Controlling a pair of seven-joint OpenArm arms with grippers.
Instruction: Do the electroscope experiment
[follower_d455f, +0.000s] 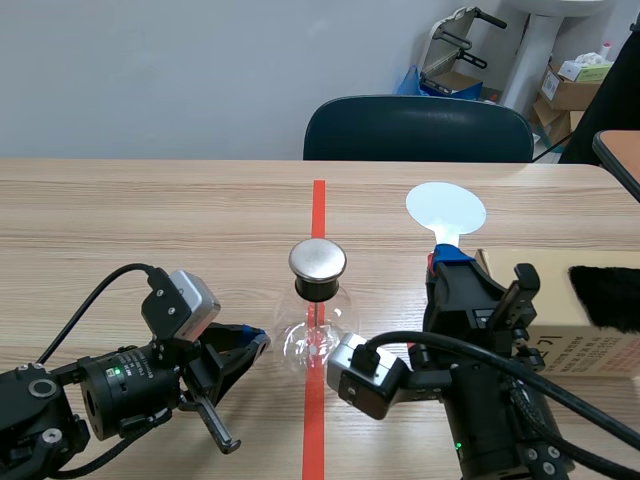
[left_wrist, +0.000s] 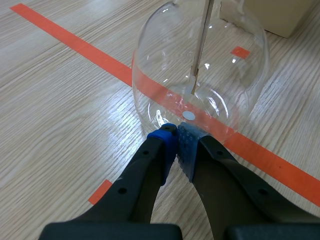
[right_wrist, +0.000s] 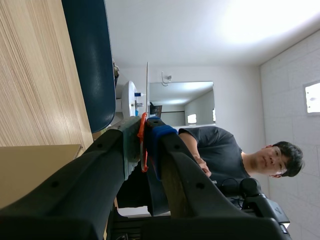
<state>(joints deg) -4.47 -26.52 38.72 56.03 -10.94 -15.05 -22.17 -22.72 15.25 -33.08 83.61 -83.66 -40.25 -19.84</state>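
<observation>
Just ahead of the left gripper, closed on nothing, stands the glass electroscope, probably light, slippery and fragile, best steadied low on its bulb, while the right gripper clamps the white paddle.

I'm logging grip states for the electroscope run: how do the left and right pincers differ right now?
The left pincer is shut on nothing; the right pincer is shut on the white disc paddle. The left pincer lies low, tips close to the electroscope's glass flask; the right pincer stands raised, holding the paddle flat. Both show a blue pad.
</observation>
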